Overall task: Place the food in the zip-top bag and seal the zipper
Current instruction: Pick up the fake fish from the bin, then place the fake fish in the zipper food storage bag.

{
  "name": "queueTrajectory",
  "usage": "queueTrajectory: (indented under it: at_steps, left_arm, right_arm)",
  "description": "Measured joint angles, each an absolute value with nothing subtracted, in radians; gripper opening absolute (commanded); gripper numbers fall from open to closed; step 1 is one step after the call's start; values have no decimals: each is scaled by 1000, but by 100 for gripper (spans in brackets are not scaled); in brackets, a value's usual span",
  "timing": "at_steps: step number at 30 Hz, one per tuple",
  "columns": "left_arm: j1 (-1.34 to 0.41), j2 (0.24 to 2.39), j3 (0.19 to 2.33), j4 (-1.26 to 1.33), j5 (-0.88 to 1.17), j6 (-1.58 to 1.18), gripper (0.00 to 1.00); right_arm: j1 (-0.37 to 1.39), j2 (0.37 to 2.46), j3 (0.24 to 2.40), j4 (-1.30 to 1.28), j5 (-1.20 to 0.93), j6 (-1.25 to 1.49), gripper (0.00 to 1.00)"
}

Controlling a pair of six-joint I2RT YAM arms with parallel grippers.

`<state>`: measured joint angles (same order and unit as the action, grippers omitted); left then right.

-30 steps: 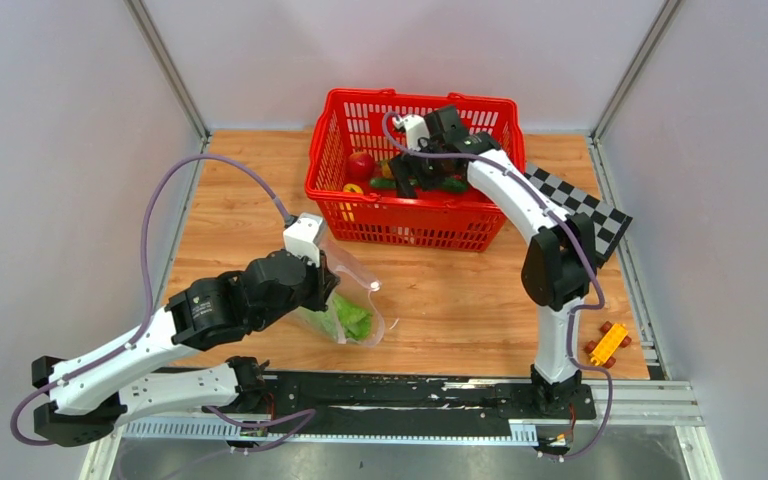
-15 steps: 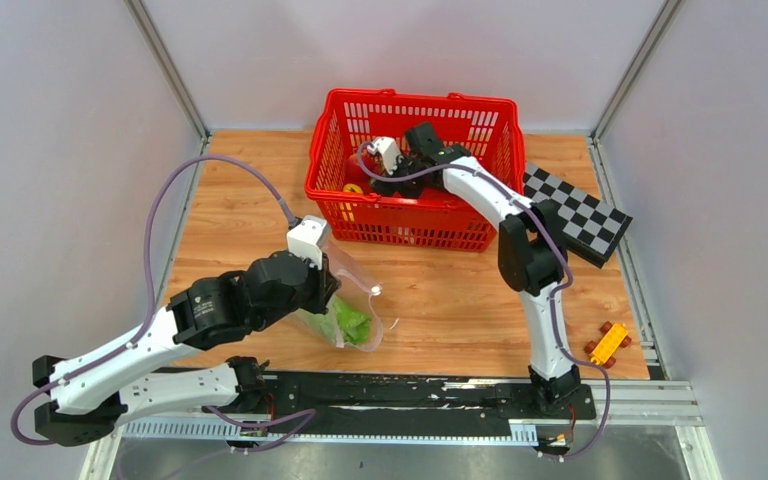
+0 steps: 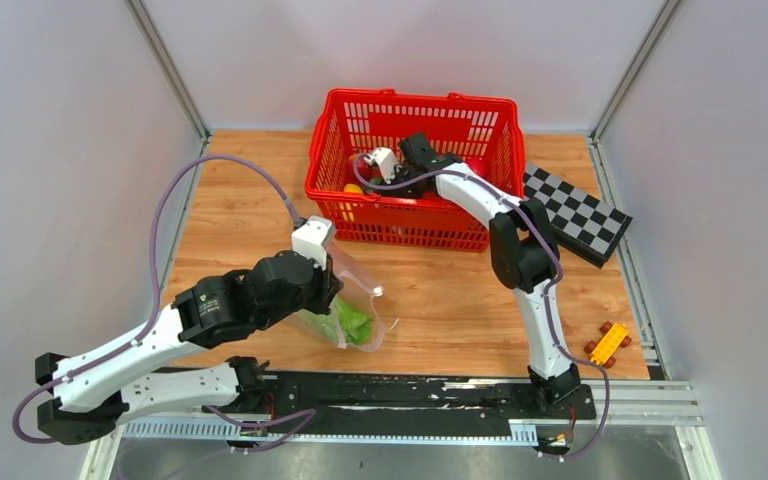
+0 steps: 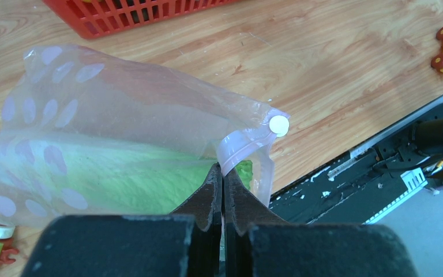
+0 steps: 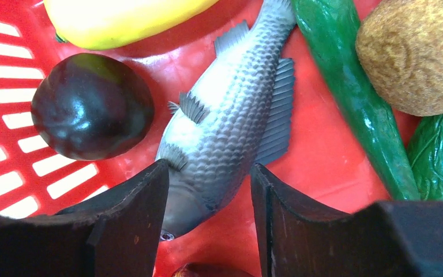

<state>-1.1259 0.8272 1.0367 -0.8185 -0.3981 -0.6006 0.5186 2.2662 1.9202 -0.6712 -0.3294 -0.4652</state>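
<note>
One hold: the left fingers [image 4: 214, 186] pinch shut on the zipper [image 4: 239, 141] of the floppy bag [image 4: 121, 98], lying on the surface [image 4: 334, 69] near the basket [image 3: 410, 225]. Inside the basket, the right fingers [image 5: 153, 187] stand open astride a stiff, likely slick fish [image 5: 231, 115], at its head end.

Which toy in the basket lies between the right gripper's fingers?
The grey fish: its head sits between the fingers of the right gripper. The dark round fruit and the long green vegetable lie outside them.

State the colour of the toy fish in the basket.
Silver-grey fish, clearest in right wrist view.
</note>
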Motion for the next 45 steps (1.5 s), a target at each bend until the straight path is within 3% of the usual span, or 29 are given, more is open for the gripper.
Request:
queueTrajectory:
  at_steps: [6, 17, 20, 23, 26, 29, 45]
  left_arm:
    - [-1126, 824, 1037, -818, -398, -600, 0]
    - [-1126, 803, 1037, -818, -397, -601, 0]
    - [-1126, 802, 1037, -818, -396, -601, 0]
    - [-1126, 802, 1037, -818, -393, -601, 0]
    - [-1126, 803, 1037, -818, -392, -601, 0]
    - [-1126, 804, 1037, -818, -390, -601, 0]
    - [-1126, 828, 1037, -789, -375, -598, 0]
  right_arm:
    - [521, 2273, 1948, -694, -292, -427, 87]
    - [516, 2337, 2001, -728, -265, -329, 89]
    - [519, 2357, 2009, -744, -295, -309, 74]
    - [519, 2368, 2023, -760, -297, -302, 45]
    - [507, 2368, 2023, -775, -313, -272, 23]
    - [488, 2364, 2022, -781, -340, -244, 11]
    - [421, 1913, 1789, -664, -474, -84, 1]
